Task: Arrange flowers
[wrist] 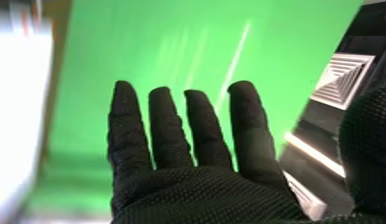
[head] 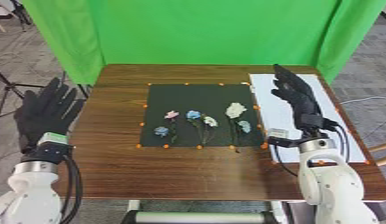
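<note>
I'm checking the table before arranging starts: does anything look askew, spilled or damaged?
Nothing stands out: the flowers lie on the dark mat, none visibly broken, and the white sheet beside it looks flat.

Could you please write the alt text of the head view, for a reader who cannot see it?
Pink, blue and white flowers lie on a dark mat on a brown wooden table. The robot's open right hand is over a white sheet; its open left hand is beside the table's left edge.
</note>
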`<state>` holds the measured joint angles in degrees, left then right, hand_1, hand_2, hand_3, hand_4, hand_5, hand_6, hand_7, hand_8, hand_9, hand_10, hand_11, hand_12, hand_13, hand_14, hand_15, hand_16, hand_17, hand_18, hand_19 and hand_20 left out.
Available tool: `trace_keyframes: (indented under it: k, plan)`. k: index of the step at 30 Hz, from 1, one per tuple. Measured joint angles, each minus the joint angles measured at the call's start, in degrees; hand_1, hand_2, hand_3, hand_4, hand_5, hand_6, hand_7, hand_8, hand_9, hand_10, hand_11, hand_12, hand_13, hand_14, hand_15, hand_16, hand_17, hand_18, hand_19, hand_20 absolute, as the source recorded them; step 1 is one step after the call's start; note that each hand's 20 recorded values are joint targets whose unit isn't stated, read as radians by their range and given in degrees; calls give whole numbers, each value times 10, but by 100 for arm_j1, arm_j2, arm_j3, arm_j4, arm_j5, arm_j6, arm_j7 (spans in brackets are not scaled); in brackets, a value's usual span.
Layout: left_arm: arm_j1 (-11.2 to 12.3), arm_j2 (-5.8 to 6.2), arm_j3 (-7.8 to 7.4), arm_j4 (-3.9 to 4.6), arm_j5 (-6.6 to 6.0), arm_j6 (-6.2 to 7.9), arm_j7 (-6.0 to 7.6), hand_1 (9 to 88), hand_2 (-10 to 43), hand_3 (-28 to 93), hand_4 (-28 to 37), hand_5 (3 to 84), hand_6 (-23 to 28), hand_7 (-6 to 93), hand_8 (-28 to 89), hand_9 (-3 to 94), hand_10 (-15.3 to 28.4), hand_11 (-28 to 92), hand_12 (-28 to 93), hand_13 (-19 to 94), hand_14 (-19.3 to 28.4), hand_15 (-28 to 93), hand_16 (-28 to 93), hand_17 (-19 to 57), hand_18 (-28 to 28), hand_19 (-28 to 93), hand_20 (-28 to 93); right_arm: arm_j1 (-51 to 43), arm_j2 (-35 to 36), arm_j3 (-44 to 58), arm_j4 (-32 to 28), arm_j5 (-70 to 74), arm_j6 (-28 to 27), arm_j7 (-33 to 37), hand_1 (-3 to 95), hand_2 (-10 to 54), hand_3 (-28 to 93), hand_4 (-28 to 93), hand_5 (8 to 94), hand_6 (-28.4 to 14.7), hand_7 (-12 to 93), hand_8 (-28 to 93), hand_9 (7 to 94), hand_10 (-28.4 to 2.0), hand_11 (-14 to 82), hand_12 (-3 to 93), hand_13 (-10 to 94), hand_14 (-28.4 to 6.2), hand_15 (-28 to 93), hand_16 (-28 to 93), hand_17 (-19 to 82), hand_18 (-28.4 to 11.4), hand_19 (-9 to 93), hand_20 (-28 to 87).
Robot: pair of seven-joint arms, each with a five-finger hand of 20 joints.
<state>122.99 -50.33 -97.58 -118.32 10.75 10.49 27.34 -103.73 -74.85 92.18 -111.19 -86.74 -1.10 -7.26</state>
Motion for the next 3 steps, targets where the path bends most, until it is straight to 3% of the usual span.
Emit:
trace_keyframes:
  k: [3]
  plan:
    - [74,1,-21,0,119,-26,-54,225,147,689,-283,358,52,124,-96,308,123,151,85,200,106,234,-78,-45,129,309,88,-5,-11,-37,-48,730,-469,224,82,44,825,-275,346,-14,99,-105,325,-125,20,84,250,-135,63,148,140,-163,268,186]
